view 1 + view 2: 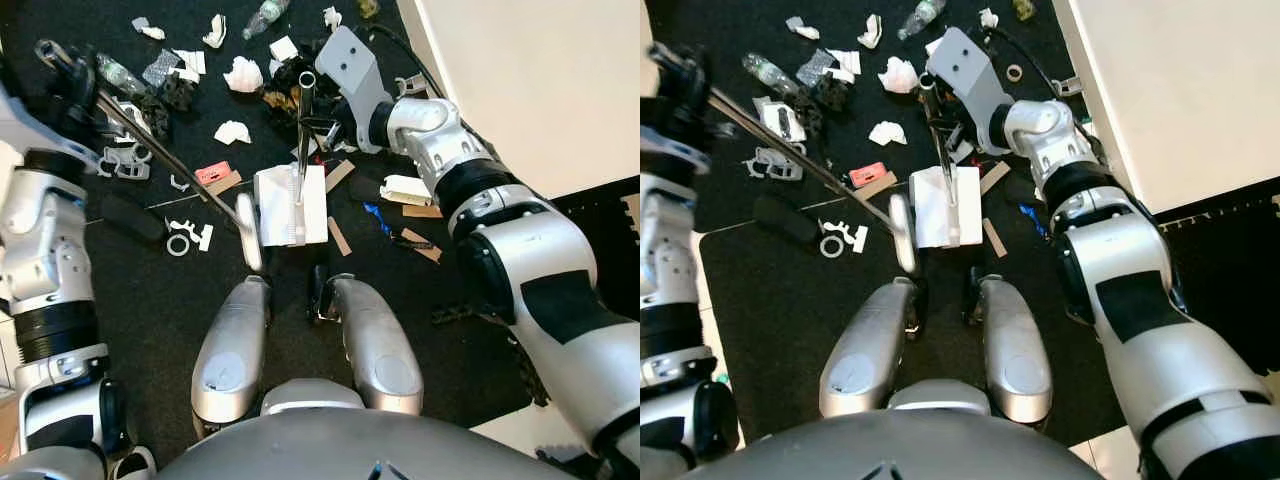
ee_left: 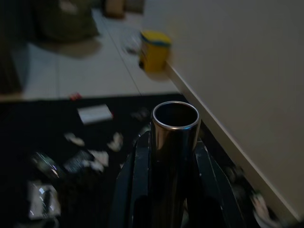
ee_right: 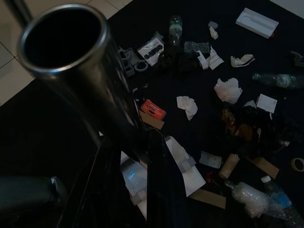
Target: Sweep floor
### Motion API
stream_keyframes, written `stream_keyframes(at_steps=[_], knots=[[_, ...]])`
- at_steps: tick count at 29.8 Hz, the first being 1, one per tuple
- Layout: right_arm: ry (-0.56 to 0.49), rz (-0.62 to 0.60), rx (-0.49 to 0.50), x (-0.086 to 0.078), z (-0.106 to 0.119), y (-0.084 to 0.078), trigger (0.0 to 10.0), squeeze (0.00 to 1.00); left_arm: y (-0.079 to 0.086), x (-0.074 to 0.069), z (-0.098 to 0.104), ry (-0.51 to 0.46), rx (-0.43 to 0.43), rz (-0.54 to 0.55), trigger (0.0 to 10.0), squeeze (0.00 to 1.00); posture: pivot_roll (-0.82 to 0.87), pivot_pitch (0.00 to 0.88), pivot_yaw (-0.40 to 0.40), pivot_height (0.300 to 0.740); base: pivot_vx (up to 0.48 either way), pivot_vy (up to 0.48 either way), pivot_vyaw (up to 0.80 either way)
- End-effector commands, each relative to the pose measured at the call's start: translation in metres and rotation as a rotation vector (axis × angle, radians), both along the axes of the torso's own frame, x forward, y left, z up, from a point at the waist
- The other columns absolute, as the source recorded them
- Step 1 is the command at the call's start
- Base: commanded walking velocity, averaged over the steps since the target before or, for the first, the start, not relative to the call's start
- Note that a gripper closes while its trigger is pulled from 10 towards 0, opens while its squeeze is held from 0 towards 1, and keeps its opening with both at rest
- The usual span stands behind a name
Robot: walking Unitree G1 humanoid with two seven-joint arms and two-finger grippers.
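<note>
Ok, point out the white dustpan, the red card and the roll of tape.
white dustpan (image 1: pixel 285 205), left eye view, on its flat pan.
red card (image 1: pixel 212 172), left eye view, on its face.
roll of tape (image 1: pixel 1014 72), right eye view, on its ring.

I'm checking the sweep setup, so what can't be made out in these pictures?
- Floor under the white dustpan: hidden by the pan.
- Left tool: the metal tube covers the grip.
- Litter near the yellow bin: blurred, dark.
- Pink card: print too small.
- Right tool: dark, grip unclear.
</note>
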State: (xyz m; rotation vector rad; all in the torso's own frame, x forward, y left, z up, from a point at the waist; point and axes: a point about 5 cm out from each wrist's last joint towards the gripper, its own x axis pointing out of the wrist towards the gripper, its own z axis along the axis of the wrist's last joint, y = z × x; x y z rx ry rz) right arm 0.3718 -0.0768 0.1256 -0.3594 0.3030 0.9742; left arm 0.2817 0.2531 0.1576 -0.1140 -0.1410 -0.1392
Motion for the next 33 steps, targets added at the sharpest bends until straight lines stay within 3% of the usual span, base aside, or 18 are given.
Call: stream_keyframes(at_steps=[1,4,8,16,20,25,28,33], knots=[[0.118,-0.024,-0.040,-0.011,-0.026,-0.009,10.0,0.00,-0.001,-0.001,0.001,-0.006,-0.020,-0.006,10.0,0.00,0.08,0.248,-0.071,0.740,0.000,0.000,0.00],[0.117,-0.030,-0.041,-0.010,-0.026,-0.011,10.0,0.00,0.010,-0.003,0.012,-0.013,-0.014,0.019,10.0,0.00,0.08,0.247,-0.070,0.740,0.000,0.000,0.00],[0.117,-0.034,-0.041,-0.010,-0.026,-0.011,10.0,0.00,0.022,-0.004,0.030,-0.010,0.090,0.029,10.0,0.00,0.09,0.250,-0.066,0.740,0.000,0.000,0.00],[0.123,-0.030,-0.039,-0.012,-0.028,-0.009,10.0,0.00,0.024,0.000,0.045,0.045,0.208,0.006,10.0,0.00,0.10,0.252,-0.067,0.740,0.000,0.000,0.00],[0.122,-0.030,-0.038,-0.011,-0.028,-0.008,10.0,0.00,0.026,0.005,0.030,0.136,0.294,0.025,10.0,0.00,0.10,0.252,-0.067,0.740,0.000,0.000,0.00],[0.121,-0.031,-0.038,-0.011,-0.027,-0.009,10.0,0.00,0.028,0.008,0.013,0.187,0.280,0.036,10.0,0.00,0.10,0.255,-0.072,0.740,0.000,0.000,0.00],[0.122,-0.031,-0.039,-0.011,-0.027,-0.009,10.0,0.00,0.031,0.009,-0.005,0.258,0.319,0.059,10.0,0.00,0.08,0.259,-0.073,0.740,0.000,0.000,0.00],[0.123,-0.037,-0.043,-0.011,-0.028,-0.012,10.0,0.00,0.033,0.007,-0.015,0.325,0.442,0.081,10.0,0.00,0.08,0.260,-0.073,0.740,0.000,0.000,0.00]])
